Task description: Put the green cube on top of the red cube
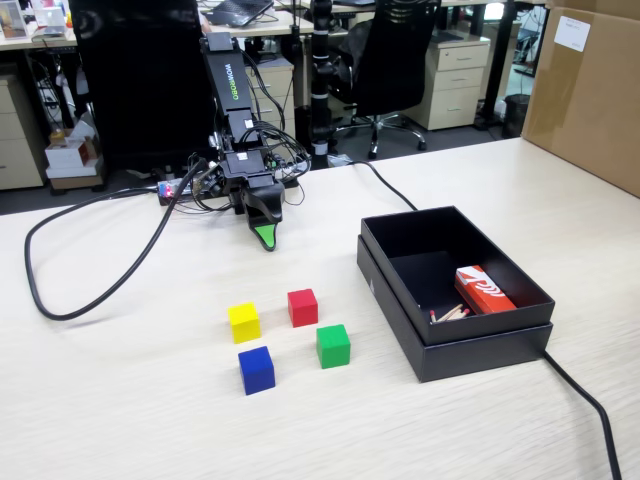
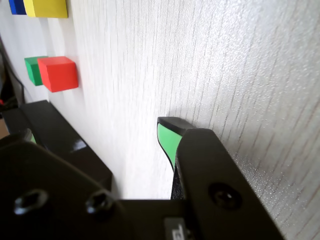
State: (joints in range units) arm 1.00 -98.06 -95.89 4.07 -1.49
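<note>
Nearest the bench's (image 1: 120,400) front edge, the blue cube (image 1: 256,369) and green cube (image 1: 333,345) are sitting; just behind, the yellow cube (image 1: 244,322) and red cube (image 1: 302,307). Farther back, the pincer (image 1: 265,238) is hanging empty, its opening impossible to tell.

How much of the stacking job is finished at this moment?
Nothing is done yet. The green cube sits on the table, apart from the red cube, not on it. The gripper holds nothing and rests near the arm's base, behind the cubes. Still left: reach the green cube, grasp it, lift it and place it on the red one.
</note>
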